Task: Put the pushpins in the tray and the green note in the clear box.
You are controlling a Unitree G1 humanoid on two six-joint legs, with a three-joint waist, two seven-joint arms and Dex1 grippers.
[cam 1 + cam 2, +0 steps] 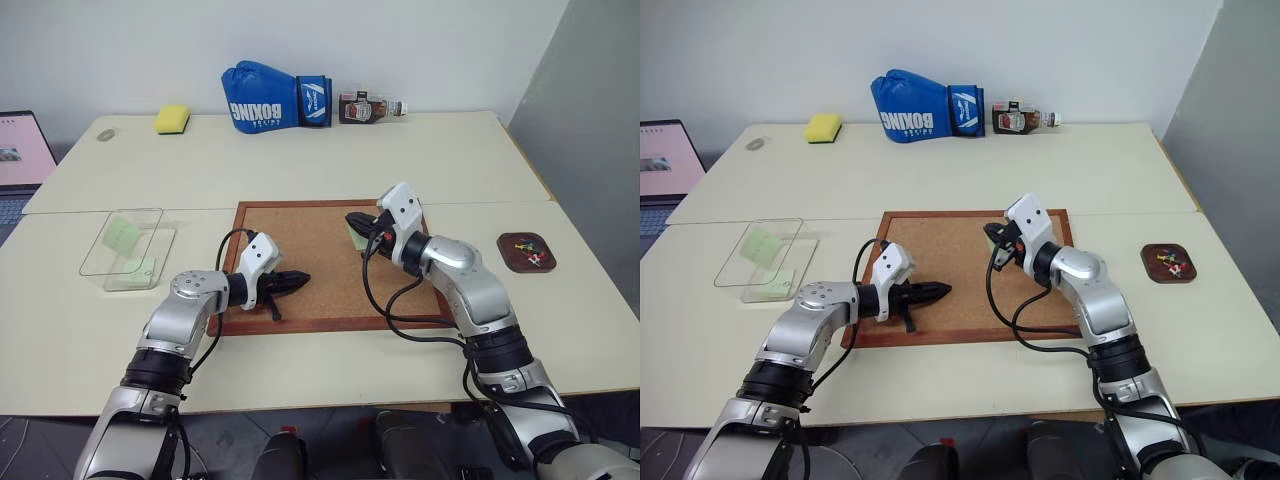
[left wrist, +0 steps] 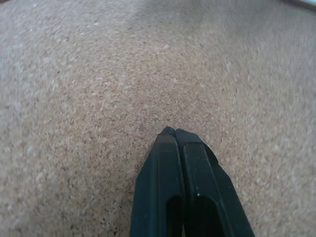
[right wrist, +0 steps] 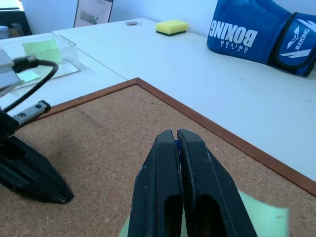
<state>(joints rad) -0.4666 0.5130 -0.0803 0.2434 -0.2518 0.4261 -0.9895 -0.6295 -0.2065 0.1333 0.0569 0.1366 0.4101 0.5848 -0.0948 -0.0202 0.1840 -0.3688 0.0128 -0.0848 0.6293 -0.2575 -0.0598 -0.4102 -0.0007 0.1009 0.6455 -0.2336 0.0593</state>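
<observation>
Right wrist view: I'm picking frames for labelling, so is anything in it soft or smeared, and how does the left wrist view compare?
Right wrist view: green note under the right gripper is soft-edged; boxing glove lettering is readable. Left wrist view: cork board grain smears toward the far edges, sharper near the left gripper.

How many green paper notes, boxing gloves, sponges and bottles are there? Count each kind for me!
green notes: 3 (two in the clear box, at and; one on the cork board, at)
boxing glove: 1
sponge: 1
bottle: 1
Total: 6
</observation>
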